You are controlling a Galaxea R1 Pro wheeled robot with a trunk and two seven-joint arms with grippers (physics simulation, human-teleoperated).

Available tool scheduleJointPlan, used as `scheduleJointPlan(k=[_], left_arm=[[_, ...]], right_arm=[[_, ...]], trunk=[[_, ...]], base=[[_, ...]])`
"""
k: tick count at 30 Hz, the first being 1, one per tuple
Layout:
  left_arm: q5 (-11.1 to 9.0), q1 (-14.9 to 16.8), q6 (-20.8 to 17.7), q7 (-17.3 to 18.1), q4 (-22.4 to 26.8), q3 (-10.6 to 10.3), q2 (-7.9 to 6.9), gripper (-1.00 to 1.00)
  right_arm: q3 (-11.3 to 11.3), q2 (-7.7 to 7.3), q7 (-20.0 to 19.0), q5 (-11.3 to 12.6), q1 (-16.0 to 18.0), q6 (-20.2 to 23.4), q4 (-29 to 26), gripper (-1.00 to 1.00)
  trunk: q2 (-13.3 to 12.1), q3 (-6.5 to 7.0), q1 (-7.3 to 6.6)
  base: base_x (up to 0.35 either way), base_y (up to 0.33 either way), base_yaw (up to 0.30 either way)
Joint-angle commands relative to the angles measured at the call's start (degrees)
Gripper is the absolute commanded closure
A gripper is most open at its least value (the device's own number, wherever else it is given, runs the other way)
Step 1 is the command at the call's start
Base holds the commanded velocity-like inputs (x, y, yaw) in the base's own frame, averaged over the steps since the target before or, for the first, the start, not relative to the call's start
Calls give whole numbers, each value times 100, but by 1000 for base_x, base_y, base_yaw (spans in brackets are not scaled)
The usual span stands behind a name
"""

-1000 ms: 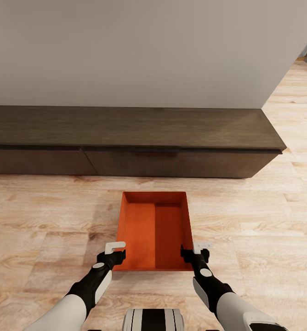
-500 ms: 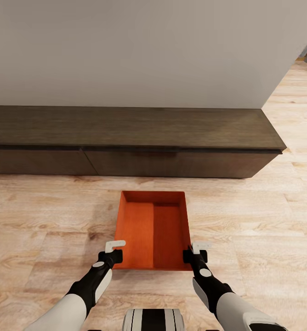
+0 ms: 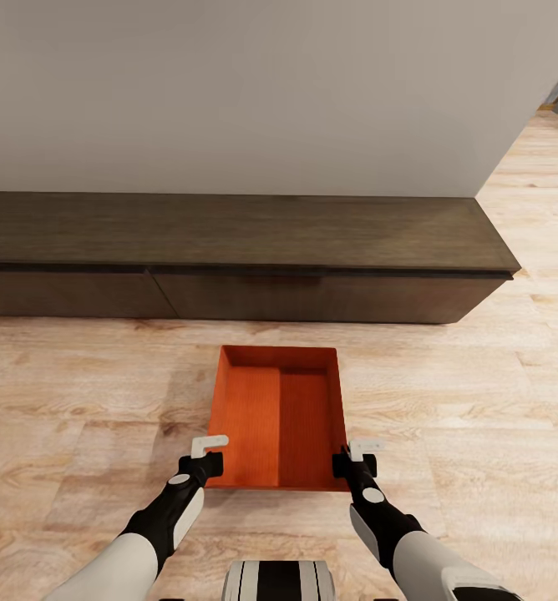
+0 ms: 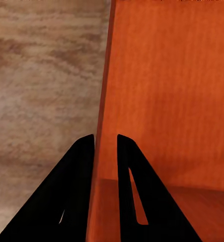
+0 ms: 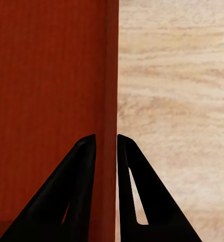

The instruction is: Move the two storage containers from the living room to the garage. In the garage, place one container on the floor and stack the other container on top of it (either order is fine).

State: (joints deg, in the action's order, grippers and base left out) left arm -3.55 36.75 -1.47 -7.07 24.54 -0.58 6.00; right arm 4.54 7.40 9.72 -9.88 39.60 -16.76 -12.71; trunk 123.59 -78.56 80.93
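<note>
One orange-red storage container (image 3: 279, 417) lies open-topped on the light wood planks of the living room, just in front of me. My left gripper (image 3: 213, 462) is shut on its left side wall near the near corner. My right gripper (image 3: 343, 462) is shut on the right side wall at the matching spot. In the left wrist view the left gripper (image 4: 105, 137) pinches the thin wall edge, with the container's inside (image 4: 167, 91) on one side of it. The right wrist view shows the right gripper (image 5: 105, 137) clamping the other wall of the container (image 5: 46, 75).
A long low dark bench (image 3: 229, 234) runs along the pale wall (image 3: 229, 83) just beyond the container. Wood-plank flooring (image 3: 78, 392) spreads to both sides and continues past the bench's right end (image 3: 538, 209). My base (image 3: 279, 580) shows at the bottom edge.
Both sets of fingers have closed in on the container's side walls, and the container has shifted very slightly. Over the last half second nothing moves.
</note>
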Motion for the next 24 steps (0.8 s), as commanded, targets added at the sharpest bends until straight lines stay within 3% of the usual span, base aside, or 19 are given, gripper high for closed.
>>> scheduleJointPlan(k=[1, 24], left_arm=[[12, 0, -20, -40, 11, 22, -2, 100], [-1, -1, -20, -41, 7, 41, -2, 100]], right_arm=[[91, 5, 21, -29, 4, -29, 5, 100], [96, 16, 21, -33, 4, -29, 5, 100]], trunk=[[1, -3, -1], [-921, 410, -506]], base=[[0, 0, 0], [0, 0, 0]])
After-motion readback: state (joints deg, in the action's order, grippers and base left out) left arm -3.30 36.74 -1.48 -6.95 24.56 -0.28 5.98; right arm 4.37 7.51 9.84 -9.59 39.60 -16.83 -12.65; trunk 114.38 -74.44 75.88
